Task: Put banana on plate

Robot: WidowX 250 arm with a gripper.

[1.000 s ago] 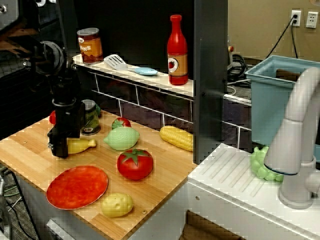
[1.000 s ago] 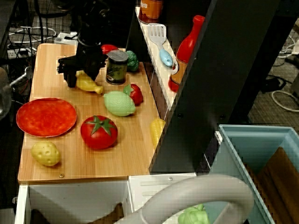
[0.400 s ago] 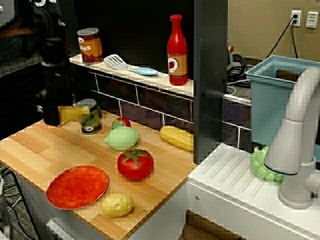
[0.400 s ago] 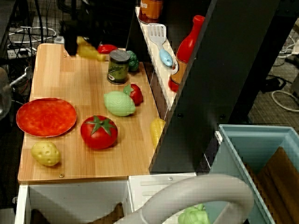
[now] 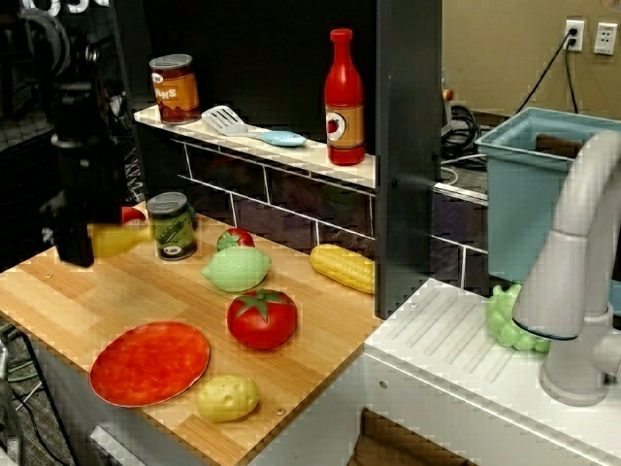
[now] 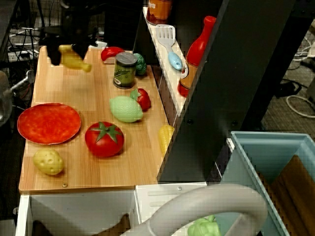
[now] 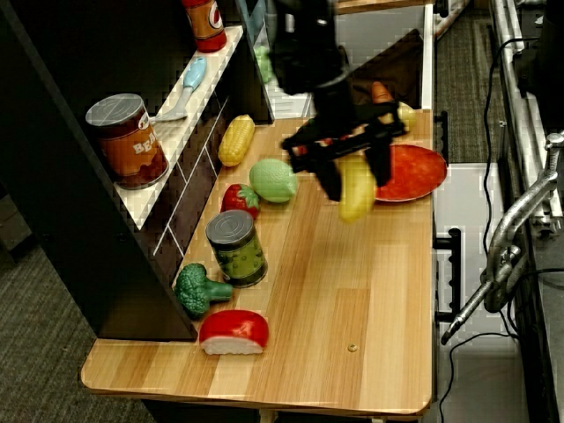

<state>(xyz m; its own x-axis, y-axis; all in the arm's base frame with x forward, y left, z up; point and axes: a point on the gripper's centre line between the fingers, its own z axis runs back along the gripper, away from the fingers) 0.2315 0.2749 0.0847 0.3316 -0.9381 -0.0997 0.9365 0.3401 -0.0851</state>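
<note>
Gripper (image 7: 351,169) fingers clamp the banana (image 7: 356,191), holding it in the air above the wooden counter (image 7: 352,291). In the view from above, the plate (image 6: 48,123) lies at the banana's six o'clock, well apart.

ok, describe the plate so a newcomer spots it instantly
On the wooden counter, look at the middle of the outer edge. The plate lies flat there, between the big tomato and the counter's outer edge. It is the only flat round thing: red-orange, mottled, glossy.
</note>
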